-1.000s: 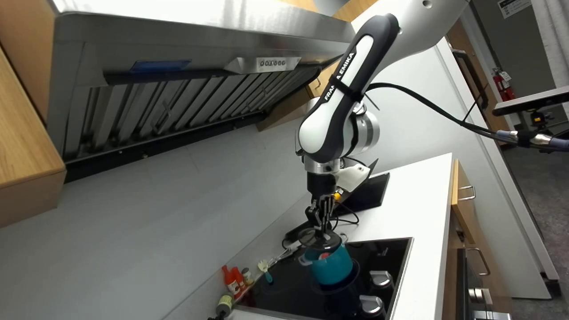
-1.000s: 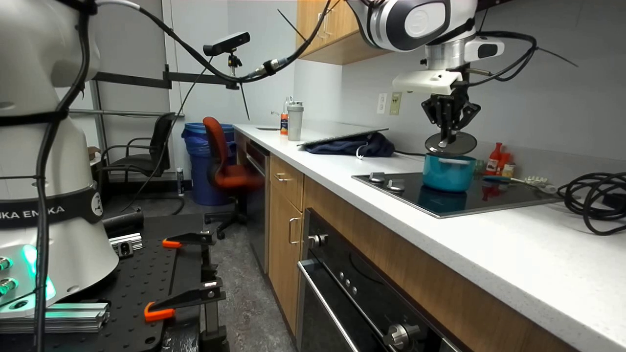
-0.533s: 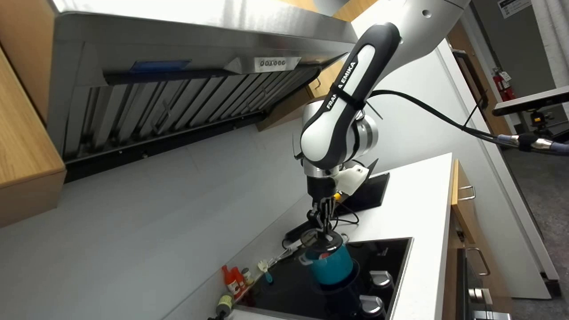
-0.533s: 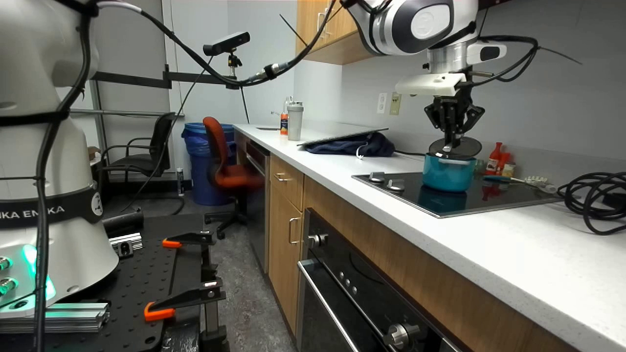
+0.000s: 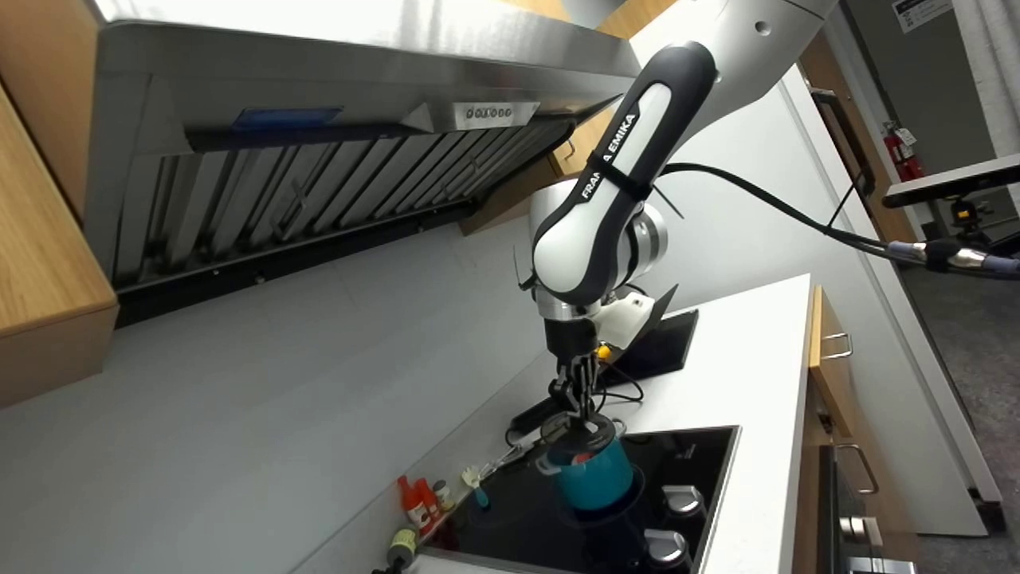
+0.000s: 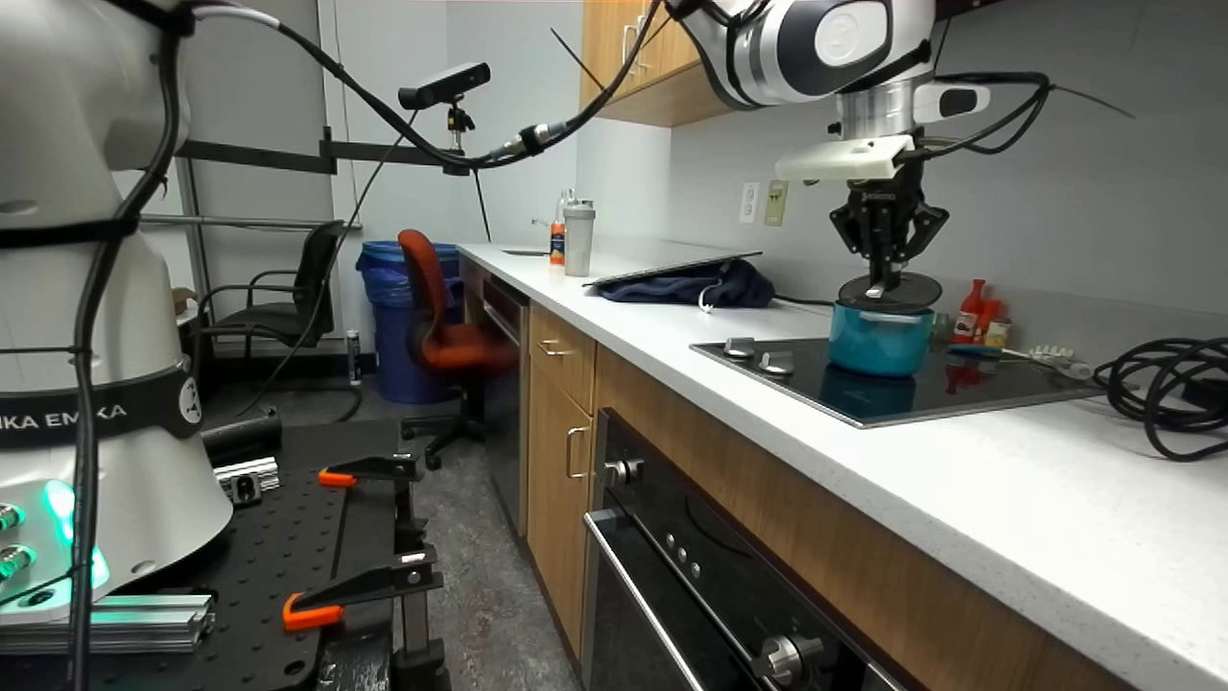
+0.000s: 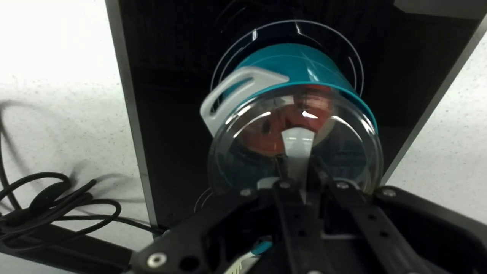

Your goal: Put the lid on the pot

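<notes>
The lid is a clear round disc with a dark rim and a grey handle; it shows in the wrist view and in both exterior views. My gripper is shut on the lid's handle; it also shows in both exterior views. The teal pot stands on the cooktop with red contents inside; it shows too in the wrist view. The lid is over the pot's opening, shifted to one side in the wrist view. I cannot tell whether it touches the rim.
The black cooktop has silver knobs. Red bottles and a teal-handled utensil lie behind the pot. Black cables lie on the counter. A range hood hangs above, and a flat dark panel lies further along.
My gripper lowered with the lid, bringing it closer to the pot's opening and making it look more level. In the last half second it shifted only slightly sideways. The pot has not moved.
</notes>
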You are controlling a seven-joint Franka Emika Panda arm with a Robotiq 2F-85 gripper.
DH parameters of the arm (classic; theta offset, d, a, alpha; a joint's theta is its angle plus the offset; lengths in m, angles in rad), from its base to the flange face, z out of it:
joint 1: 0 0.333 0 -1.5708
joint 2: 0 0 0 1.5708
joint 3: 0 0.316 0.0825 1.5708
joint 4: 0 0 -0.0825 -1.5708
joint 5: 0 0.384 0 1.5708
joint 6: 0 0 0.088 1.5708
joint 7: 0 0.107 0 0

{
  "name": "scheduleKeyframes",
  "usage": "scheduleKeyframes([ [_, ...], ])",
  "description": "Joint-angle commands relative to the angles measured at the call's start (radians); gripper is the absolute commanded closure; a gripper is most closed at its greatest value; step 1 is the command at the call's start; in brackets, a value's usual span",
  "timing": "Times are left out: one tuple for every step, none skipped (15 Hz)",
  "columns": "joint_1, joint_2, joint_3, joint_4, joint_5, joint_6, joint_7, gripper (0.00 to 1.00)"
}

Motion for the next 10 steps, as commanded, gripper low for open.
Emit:
scheduleKeyframes([
  [0.024, 0.022, -0.028, 0.044, -0.046, -0.065, 0.048, 0.60],
  [0.025, 0.021, -0.028, 0.044, -0.048, -0.072, 0.050, 0.59],
  [0.026, 0.022, -0.028, 0.044, -0.052, -0.083, 0.051, 0.52],
  [0.027, 0.023, -0.030, 0.045, -0.057, -0.093, 0.053, 0.45],
  [0.026, 0.026, -0.031, 0.047, -0.058, -0.100, 0.053, 0.38],
  [0.026, 0.027, -0.033, 0.047, -0.057, -0.105, 0.053, 0.30],
  [0.028, 0.024, -0.033, 0.038, -0.058, -0.105, 0.054, 0.23],
  [0.028, 0.024, -0.034, 0.034, -0.058, -0.105, 0.054, 0.14],
  [0.028, 0.028, -0.034, 0.040, -0.059, -0.109, 0.054, 0.08],
  [0.029, 0.038, -0.035, 0.055, -0.060, -0.116, 0.054, 0.00],
])
